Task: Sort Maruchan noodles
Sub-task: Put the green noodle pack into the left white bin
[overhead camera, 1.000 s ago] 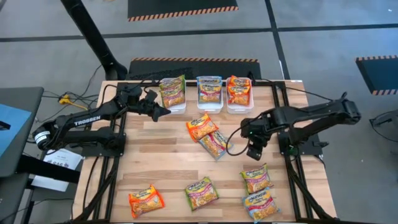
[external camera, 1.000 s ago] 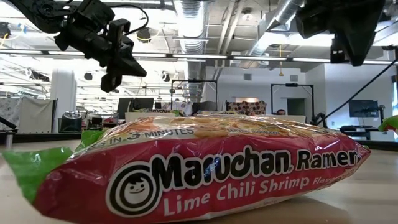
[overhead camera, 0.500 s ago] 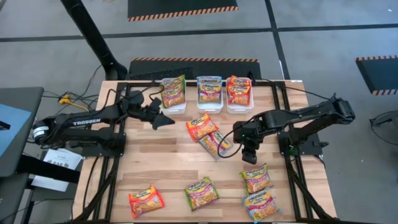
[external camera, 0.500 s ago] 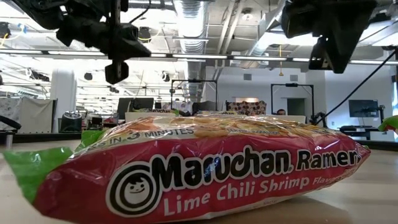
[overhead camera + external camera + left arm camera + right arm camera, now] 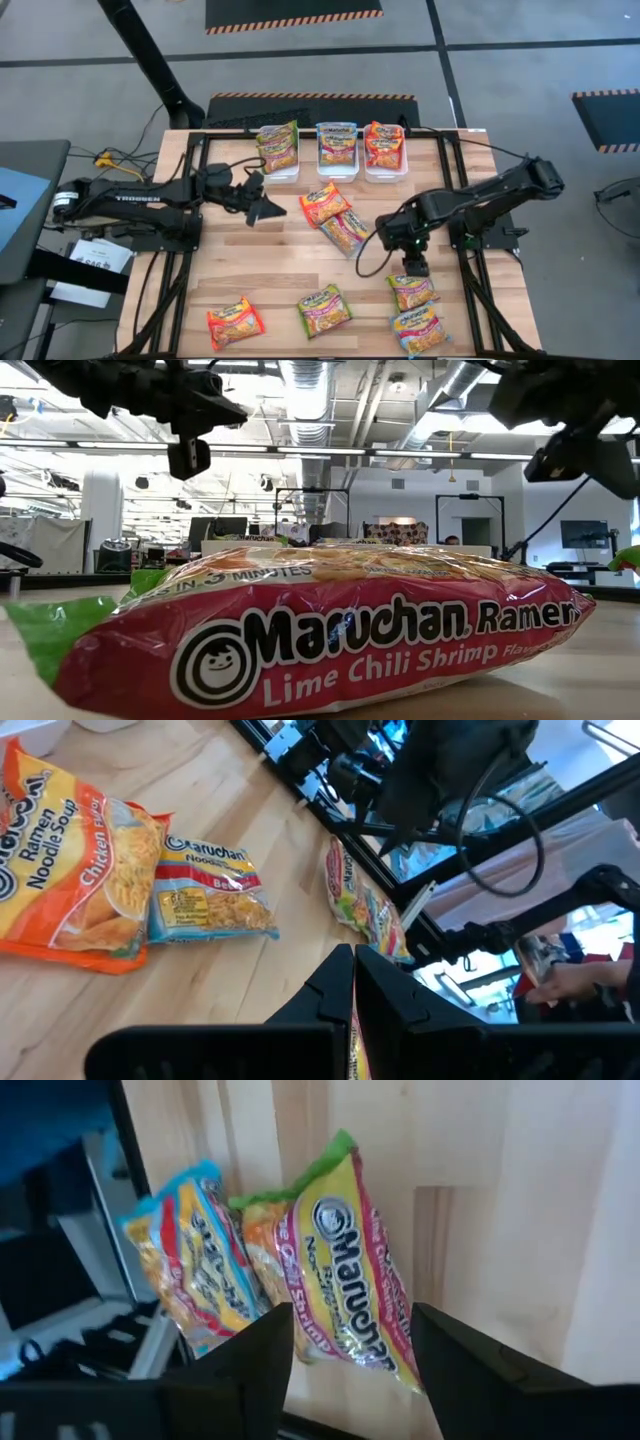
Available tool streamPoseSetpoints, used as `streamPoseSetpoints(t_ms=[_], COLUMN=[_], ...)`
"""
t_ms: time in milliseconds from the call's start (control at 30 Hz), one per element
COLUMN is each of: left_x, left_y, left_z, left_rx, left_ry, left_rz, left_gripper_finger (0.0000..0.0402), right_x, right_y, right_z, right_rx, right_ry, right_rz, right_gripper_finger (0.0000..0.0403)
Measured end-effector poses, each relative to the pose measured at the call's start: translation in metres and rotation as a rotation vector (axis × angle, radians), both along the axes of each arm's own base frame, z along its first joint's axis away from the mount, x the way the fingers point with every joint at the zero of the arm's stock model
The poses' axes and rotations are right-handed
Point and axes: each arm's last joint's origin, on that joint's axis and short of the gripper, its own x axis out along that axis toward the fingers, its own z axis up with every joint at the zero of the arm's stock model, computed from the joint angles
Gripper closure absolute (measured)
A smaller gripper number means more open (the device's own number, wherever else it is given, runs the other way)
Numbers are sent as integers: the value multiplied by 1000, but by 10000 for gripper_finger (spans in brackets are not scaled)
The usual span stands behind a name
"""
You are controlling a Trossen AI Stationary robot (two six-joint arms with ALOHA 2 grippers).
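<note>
Near the worktop's right front corner, the right gripper [image 5: 414,268] hangs over a green-edged packet [image 5: 413,291], jaws spread wide and empty. The packet looks light, crinkly and slippery; pinching across its narrow middle seems best. The left gripper [image 5: 268,208] is closed, empty.

Maruchan noodles [image 5: 337,144] packets fill the three bins; two overlap mid-counter [image 5: 270,250]; four lie flat along the near edge.

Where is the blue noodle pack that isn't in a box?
In the high view, the blue-edged packet lies at the table's near right corner, just below a green-edged packet, which the right claw hovers above.
</note>
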Motion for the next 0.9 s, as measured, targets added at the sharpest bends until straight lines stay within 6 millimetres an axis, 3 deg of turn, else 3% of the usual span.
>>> streamPoseSetpoints(t_ms=[300,533,733,900], left_x=[2,2,2,2], left_y=[-16,-25,-29,-29], left_z=[0,0,0,0], left_rx=[11,3,0,-11], left_ry=[2,3,4,7], left_rz=[-12,-36,-54,-53], left_gripper_finger=[401,401,391,352], right_x=[6,9,8,5], right_y=[18,29,33,27], right_z=[-31,-48,-50,-40], right_rx=[-154,-137,-138,-122], right_ry=[103,177,187,181], right_rz=[137,181,196,168], right_gripper_finger=[172,172,172,172])
